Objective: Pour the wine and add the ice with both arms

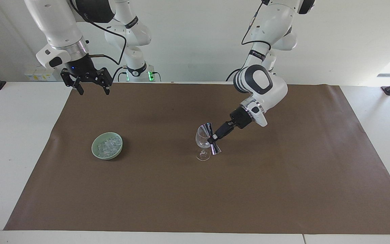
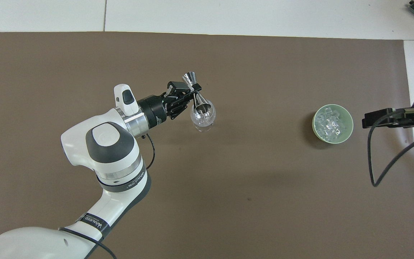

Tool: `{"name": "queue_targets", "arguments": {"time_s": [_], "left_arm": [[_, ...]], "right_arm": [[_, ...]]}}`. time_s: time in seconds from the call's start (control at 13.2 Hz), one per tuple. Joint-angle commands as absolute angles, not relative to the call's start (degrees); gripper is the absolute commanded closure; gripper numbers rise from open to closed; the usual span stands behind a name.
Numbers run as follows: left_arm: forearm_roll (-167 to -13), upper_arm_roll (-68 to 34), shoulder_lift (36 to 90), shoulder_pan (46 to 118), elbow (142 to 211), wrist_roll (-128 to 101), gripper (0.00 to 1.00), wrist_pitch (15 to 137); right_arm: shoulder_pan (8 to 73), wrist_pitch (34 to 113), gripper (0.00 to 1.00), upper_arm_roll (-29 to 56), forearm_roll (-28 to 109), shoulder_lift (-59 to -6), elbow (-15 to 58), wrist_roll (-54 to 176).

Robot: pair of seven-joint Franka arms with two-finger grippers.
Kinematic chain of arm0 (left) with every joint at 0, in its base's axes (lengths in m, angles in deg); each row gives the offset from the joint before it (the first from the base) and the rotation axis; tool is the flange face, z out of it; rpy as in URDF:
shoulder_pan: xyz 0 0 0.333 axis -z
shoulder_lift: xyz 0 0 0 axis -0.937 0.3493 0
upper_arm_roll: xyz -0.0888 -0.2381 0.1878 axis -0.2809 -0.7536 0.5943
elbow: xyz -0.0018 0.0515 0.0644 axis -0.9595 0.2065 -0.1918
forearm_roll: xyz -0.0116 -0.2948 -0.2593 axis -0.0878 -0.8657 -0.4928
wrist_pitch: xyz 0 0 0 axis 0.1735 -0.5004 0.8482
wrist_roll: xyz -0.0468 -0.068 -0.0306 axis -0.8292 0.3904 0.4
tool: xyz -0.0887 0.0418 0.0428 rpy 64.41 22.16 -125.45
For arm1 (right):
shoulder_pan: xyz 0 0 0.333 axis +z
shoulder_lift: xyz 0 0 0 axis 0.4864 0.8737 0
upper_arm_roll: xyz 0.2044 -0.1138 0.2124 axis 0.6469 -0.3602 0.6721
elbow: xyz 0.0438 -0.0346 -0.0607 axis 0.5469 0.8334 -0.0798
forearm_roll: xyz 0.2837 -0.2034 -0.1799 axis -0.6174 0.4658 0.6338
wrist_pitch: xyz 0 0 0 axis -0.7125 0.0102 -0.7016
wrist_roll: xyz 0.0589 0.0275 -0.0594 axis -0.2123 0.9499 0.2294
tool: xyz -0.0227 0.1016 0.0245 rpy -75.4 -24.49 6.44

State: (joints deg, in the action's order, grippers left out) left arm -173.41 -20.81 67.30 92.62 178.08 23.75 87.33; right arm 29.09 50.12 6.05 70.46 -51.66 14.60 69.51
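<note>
One wine glass (image 1: 202, 139), one steel jigger (image 1: 212, 139), one green bowl (image 1: 107, 146), two arms (image 1: 261, 84).
</note>
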Motion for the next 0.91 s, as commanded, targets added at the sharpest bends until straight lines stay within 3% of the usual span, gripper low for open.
{"name": "queue_targets", "arguments": {"time_s": [0.0, 0.83], "left_arm": [[-172.48, -20.30, 66.37, 93.28, 178.68, 25.24, 1.00, 87.39], [-172.74, -20.30, 66.81, 93.20, 177.27, 33.84, 1.00, 88.18]], "right_arm": [[28.05, 49.93, 0.00, 5.84, 70.76, -51.99, 14.98, 70.05], [27.17, 50.81, 0.00, 5.75, 70.76, -51.90, 15.15, 69.88]]}}
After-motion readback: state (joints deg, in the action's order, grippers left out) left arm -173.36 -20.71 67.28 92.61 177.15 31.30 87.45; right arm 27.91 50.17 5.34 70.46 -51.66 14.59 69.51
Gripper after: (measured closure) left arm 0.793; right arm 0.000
